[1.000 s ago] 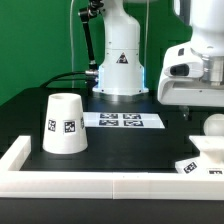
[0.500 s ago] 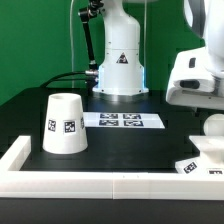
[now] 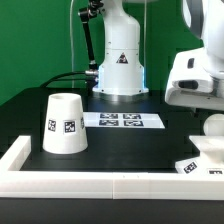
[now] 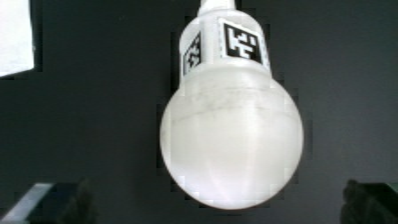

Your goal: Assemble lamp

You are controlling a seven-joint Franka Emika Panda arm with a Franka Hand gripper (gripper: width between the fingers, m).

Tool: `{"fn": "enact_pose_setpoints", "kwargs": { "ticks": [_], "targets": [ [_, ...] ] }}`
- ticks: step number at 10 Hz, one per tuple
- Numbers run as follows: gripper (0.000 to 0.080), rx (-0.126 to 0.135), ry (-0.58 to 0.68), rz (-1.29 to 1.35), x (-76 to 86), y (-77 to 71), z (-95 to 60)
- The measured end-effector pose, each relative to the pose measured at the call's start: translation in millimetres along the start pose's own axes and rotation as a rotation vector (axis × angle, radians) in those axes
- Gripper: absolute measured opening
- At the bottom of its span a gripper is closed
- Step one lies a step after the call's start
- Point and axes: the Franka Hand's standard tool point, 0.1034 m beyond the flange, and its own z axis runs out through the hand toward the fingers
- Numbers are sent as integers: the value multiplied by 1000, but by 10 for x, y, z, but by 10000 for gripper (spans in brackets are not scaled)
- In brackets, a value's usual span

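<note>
The white cup-shaped shade (image 3: 64,125) stands mouth down on the black table at the exterior view's left, tags facing the camera. The round bulb (image 3: 213,124) is at the far right, just behind the low sloped base (image 3: 208,160). My gripper (image 3: 203,108) hangs right above the bulb, its fingertips mostly cut off by the frame edge. In the wrist view the bulb (image 4: 231,125) fills the middle, its tagged neck pointing away. My gripper (image 4: 217,200) is open, one dark finger (image 4: 54,203) on each side of the bulb, not touching it.
The marker board (image 3: 122,120) lies flat mid-table. The tall white robot pedestal (image 3: 120,62) with a triangle mark stands behind it. A white rail (image 3: 100,184) runs along the table's near edge and turns up its left side.
The gripper has moved towards the exterior view's right. It is still moving. The lamp parts have not moved.
</note>
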Motion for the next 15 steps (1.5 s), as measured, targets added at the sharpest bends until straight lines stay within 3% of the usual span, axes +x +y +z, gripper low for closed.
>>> {"fn": "enact_pose_setpoints", "kwargs": {
  "ticks": [3, 9, 15],
  "targets": [
    [698, -2, 23, -15, -45, -68, 154],
    [698, -14, 44, -18, -75, -50, 456],
    [676, -13, 44, -13, -58, -5, 496]
  ]
}}
